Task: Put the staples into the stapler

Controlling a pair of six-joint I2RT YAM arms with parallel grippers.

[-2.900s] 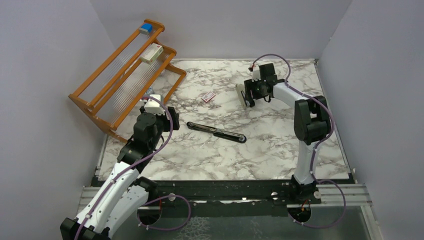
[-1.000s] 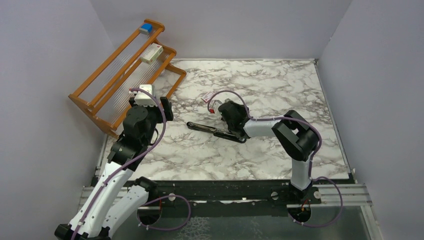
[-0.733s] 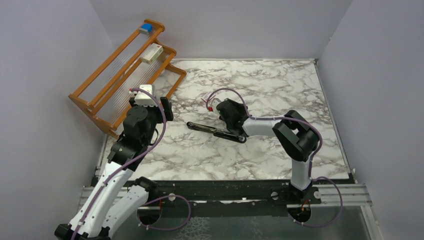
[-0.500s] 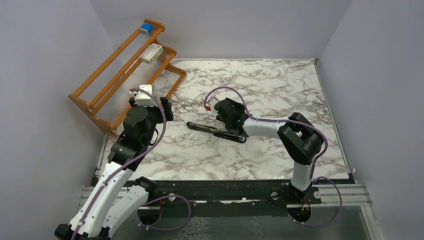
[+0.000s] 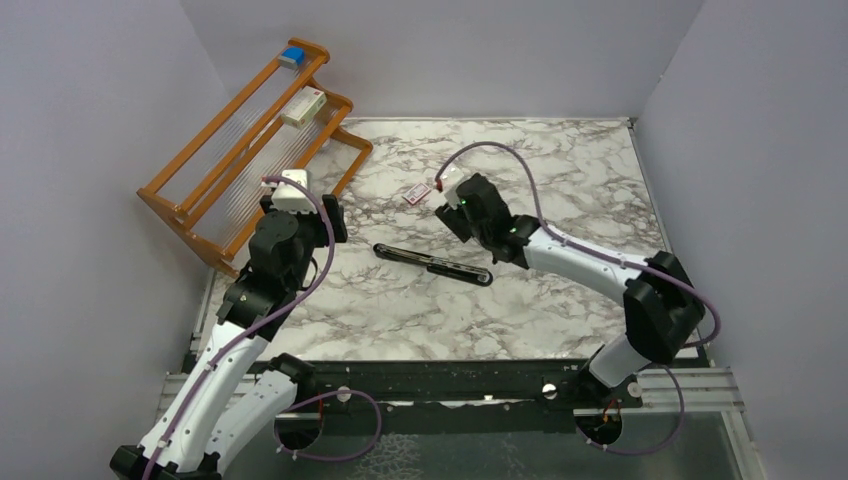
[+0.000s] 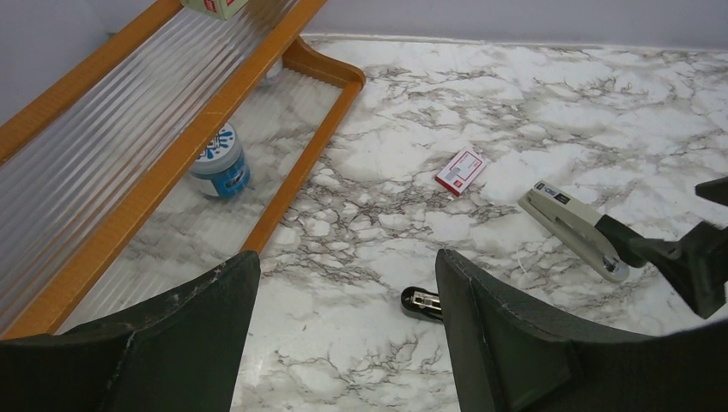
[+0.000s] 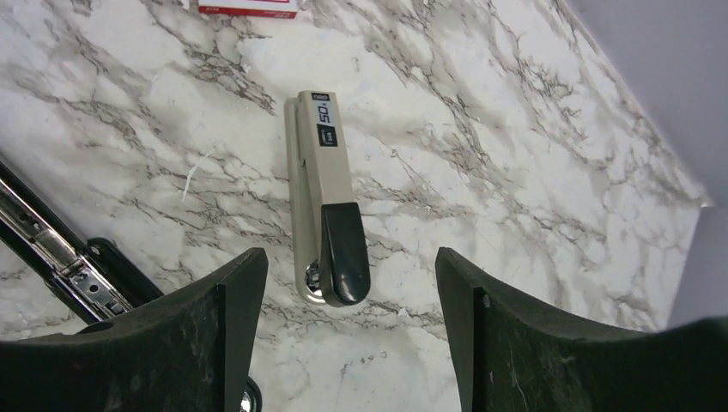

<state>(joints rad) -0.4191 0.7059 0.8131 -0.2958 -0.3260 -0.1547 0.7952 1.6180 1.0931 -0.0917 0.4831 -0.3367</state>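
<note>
**Operator:** Where is the stapler (image 5: 433, 264)?

**Technician:** Flat on the marble table (image 5: 560, 160), mid-surface, between the two arms. It is folded open into one long line with the silver rail facing up. Neither gripper touches it.

**Operator:** And the staples?

**Technician:** The red-and-white packet (image 5: 417, 194) lies flat beyond the stapler, toward the far wall, apart from it.

**Operator:** What is the right gripper (image 7: 348, 257) doing?

**Technician:** It hangs above the table just right of the packet in the top view, tilted forward and down. The jaws are spread wide with nothing between them. Under it a grey tool (image 7: 319, 184) with a black end lies flat on the table. This tool is near the stapler's end and not touching it. The packet is just past the tool's far end.

**Operator:** And the left gripper (image 6: 343, 266)?

**Technician:** It is raised at the table's left side beside the orange rack (image 6: 302, 163), aimed across the surface. The jaws stand wide apart and empty.

**Operator:** What is on the rack?

**Technician:** A blue-and-white jar (image 6: 219, 163) stands on the lowest level. A white-and-red box (image 5: 303, 105) rests on an upper shelf.
</note>
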